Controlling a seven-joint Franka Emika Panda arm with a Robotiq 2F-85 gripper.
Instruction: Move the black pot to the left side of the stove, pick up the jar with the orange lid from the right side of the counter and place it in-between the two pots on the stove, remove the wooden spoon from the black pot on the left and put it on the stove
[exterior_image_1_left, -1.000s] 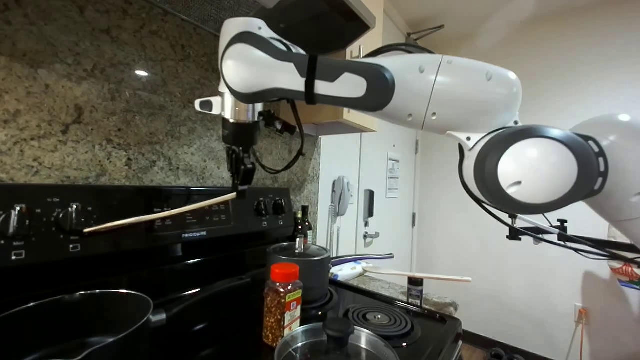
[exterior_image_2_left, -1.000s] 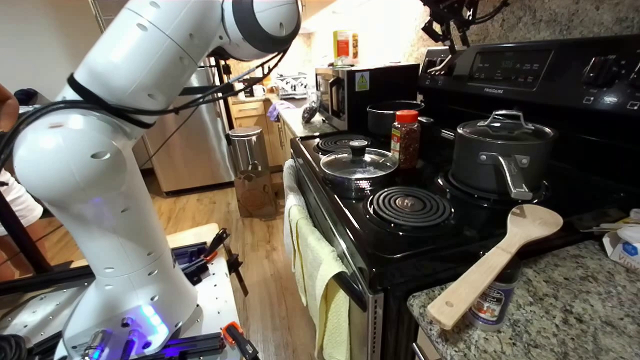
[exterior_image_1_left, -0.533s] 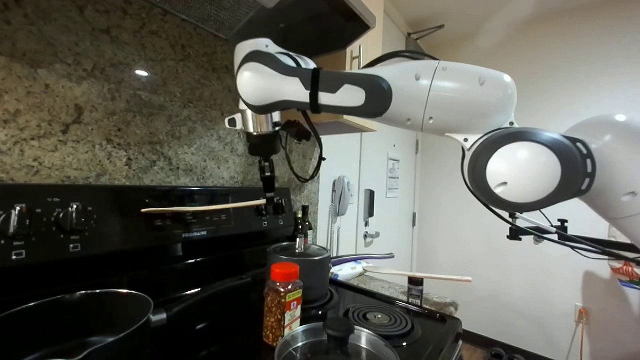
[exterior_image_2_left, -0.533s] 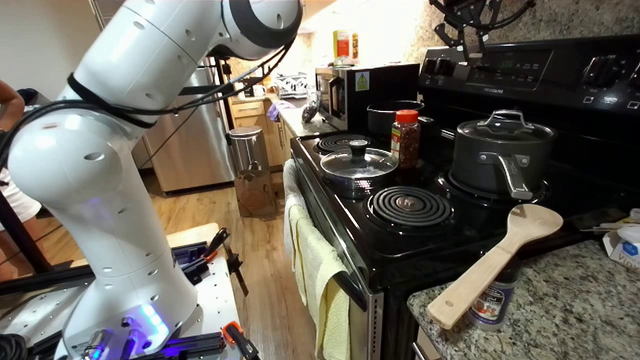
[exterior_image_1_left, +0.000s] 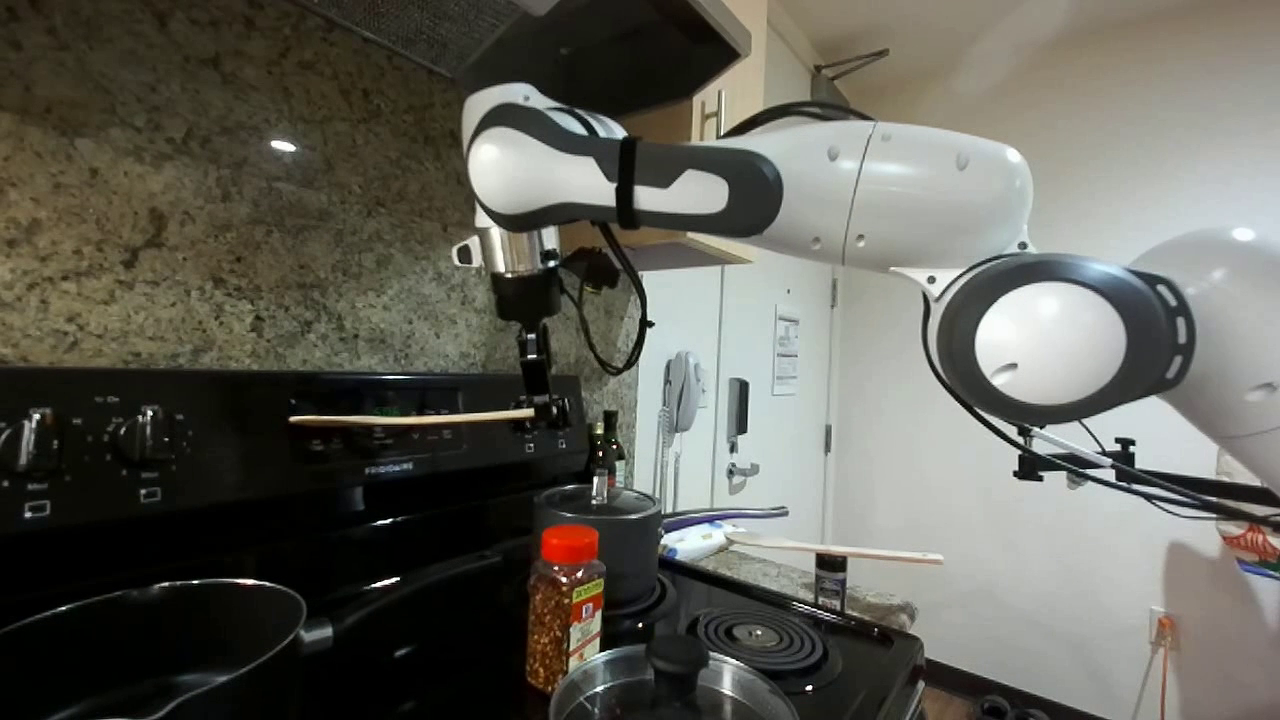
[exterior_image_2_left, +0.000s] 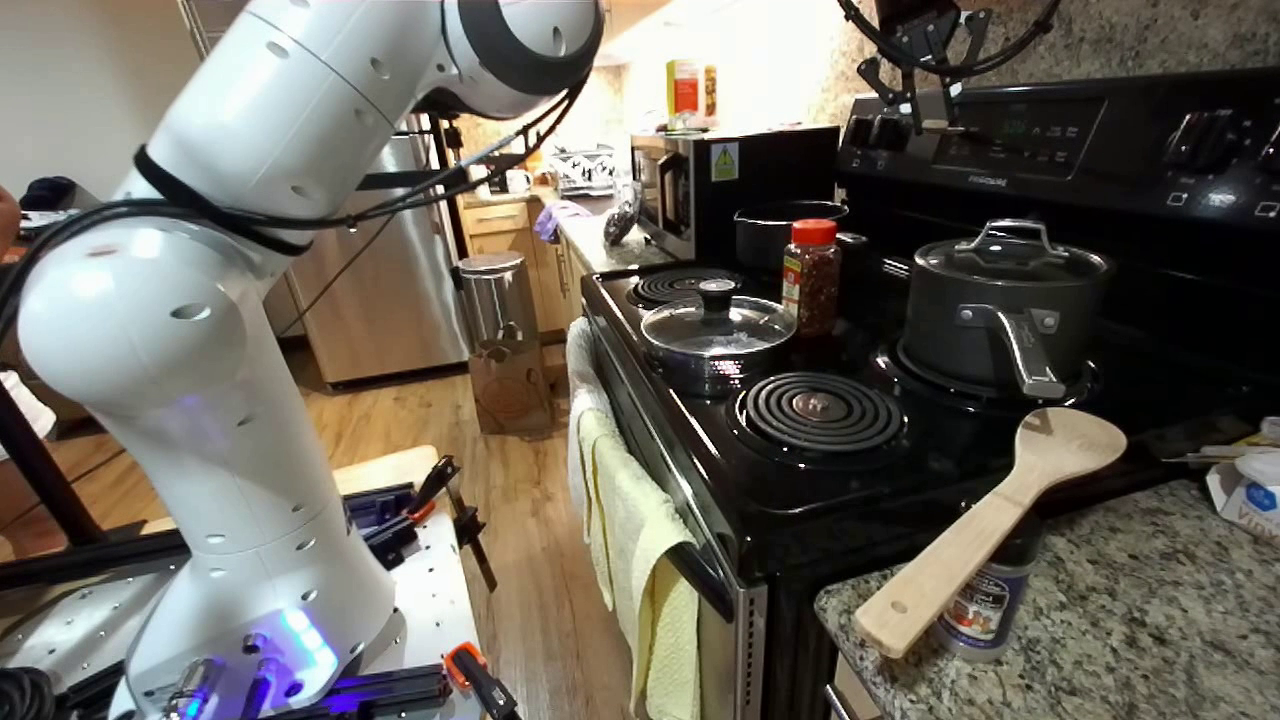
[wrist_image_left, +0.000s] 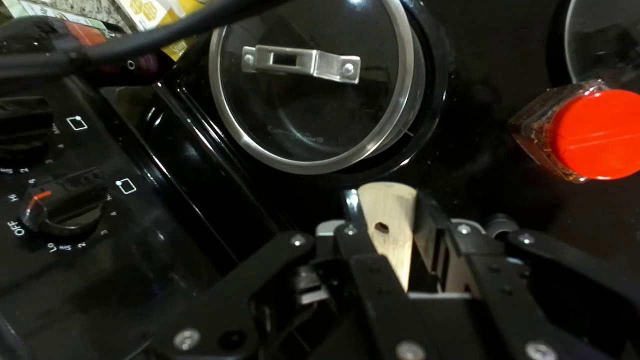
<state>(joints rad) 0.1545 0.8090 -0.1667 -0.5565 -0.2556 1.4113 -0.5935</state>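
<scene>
My gripper (exterior_image_1_left: 543, 407) is shut on the handle end of the wooden spoon (exterior_image_1_left: 410, 419), which sticks out nearly level in front of the stove's knob panel (exterior_image_1_left: 250, 475). In the wrist view the handle (wrist_image_left: 392, 215) with its small hole sits between the fingers. Below and to one side stands the grey lidded pot (exterior_image_1_left: 230, 625), partly cut off there; the wide black pot's rim shows in an exterior view (exterior_image_2_left: 765, 235). The jar with the orange lid (exterior_image_2_left: 812, 275) stands upright on the stove (exterior_image_2_left: 800, 490) between the black pot and the grey lidded pot (exterior_image_2_left: 1000, 320).
A glass-lidded pan (exterior_image_2_left: 715, 350) sits near the stove's front, close to the jar. A separate wooden spoon (exterior_image_2_left: 1000, 530) rests over a spice bottle (exterior_image_2_left: 985, 610) on the counter. The range hood (exterior_image_1_left: 600, 60) and a cabinet hang close to the arm.
In an exterior view the gripper has moved right and slightly down with the spoon. The spoon has swung from a slant to nearly level. Pots and jar have not moved.
</scene>
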